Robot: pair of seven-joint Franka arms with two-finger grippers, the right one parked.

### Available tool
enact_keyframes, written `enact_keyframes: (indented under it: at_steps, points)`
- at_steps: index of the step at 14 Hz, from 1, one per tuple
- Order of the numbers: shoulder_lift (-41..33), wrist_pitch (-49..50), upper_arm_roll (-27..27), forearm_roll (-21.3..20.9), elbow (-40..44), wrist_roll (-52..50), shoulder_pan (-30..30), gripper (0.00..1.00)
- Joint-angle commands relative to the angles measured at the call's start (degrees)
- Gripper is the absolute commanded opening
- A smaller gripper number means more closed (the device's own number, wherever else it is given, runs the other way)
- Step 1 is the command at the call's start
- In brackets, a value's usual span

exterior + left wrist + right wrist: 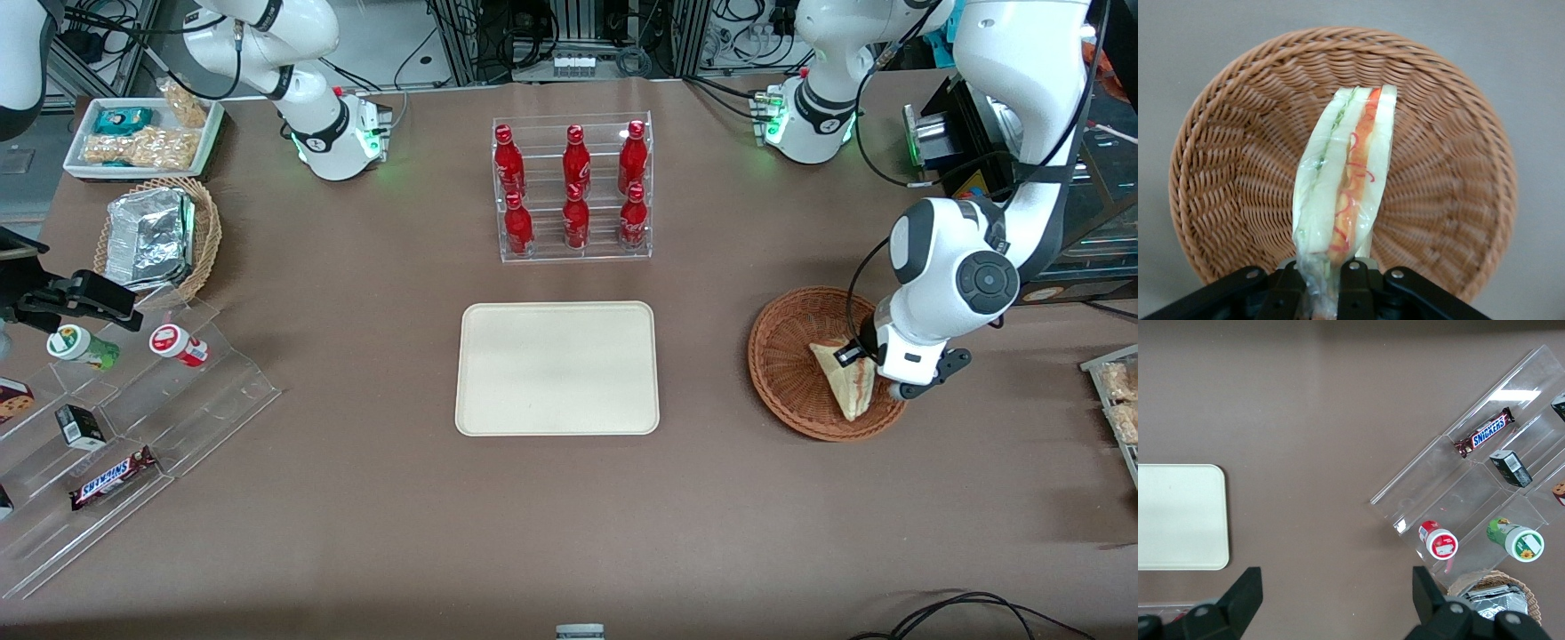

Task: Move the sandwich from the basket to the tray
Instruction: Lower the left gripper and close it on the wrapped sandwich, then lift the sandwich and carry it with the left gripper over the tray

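Observation:
The sandwich (845,384) is a wrapped white-bread wedge with an orange-red and green filling stripe. It stands on edge over the round reddish-brown wicker basket (782,356), at the working arm's end of the table. My gripper (876,378) is shut on the sandwich's end, over about the middle of the basket. In the wrist view the black fingers (1361,283) pinch the wrapped sandwich (1345,180), with the basket (1238,167) beneath it. I cannot tell whether the sandwich touches the weave. The cream tray (557,369) lies flat mid-table with nothing on it.
A clear rack of red bottles (573,191) stands farther from the front camera than the tray. Toward the parked arm's end are a stepped acrylic stand with snacks (133,418), a tan basket of foil packets (160,236) and a white snack tray (142,133).

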State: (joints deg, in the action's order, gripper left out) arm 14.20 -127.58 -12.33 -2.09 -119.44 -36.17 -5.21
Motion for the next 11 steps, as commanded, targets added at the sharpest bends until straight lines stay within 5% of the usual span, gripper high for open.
enact_keyframes:
  at_steps: [1, 7, 11]
  points:
    - [-1.46, 6.36, -0.59, -0.11, 5.08, -1.44, 4.48, 0.04]
    - [2.48, 8.4, -0.68, -0.38, 11.59, -0.83, 22.49, 0.05]
    - [13.54, 8.92, -0.5, -0.81, 25.63, -7.48, 33.66, 0.05]
